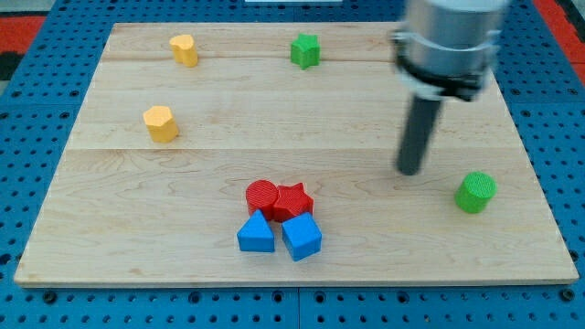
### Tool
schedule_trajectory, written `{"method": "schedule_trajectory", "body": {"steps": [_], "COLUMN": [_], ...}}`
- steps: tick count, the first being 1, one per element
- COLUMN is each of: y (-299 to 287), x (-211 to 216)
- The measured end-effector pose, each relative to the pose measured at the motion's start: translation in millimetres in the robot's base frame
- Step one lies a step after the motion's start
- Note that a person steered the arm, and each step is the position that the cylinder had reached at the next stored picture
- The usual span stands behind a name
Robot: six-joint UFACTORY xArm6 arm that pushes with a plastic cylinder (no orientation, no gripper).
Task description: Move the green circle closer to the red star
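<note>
Approach step: lining up on the green circle (476, 192).
My tip (410, 170), bare and touching nothing, stands left of it near the right edge; next, get behind it and push left toward the red star (293, 201).

My tip (410, 171) stands left of the green circle (476, 192), apart.

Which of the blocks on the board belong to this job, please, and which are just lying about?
In the job:
green circle
red star
my tip, to the view's left of the green circle

Lying about:
red circle
blue triangle
blue cube
green star
two yellow blocks
</note>
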State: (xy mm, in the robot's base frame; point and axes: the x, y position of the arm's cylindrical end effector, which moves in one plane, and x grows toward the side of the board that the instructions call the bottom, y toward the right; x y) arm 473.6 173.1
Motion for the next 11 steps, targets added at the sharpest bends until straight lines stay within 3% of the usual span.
{"method": "schedule_trajectory", "body": {"steps": [1,2,4,6,9,11], "y": [100,119,32,9,-112,-120], "x": [-4,22,40,62,18,-6]}}
